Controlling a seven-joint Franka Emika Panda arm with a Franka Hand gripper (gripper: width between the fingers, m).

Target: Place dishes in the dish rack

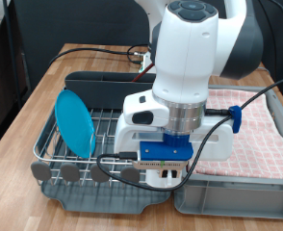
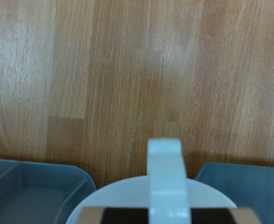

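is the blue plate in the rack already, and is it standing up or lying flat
In the rack, standing on edge. The exterior view shows the light-blue plate upright, leaning slightly, among the wires of the dish rack at its left end.

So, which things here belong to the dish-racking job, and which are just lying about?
Job: light-blue plate, standing in the dish rack; white cup; gripper, low by the rack.
Lying about: grey bin with pink checked cloth; black cable.

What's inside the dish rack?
A blue plate stands on edge in the dish rack, at the exterior view's left. The arm covers the rack's other side, so anything there is hidden.
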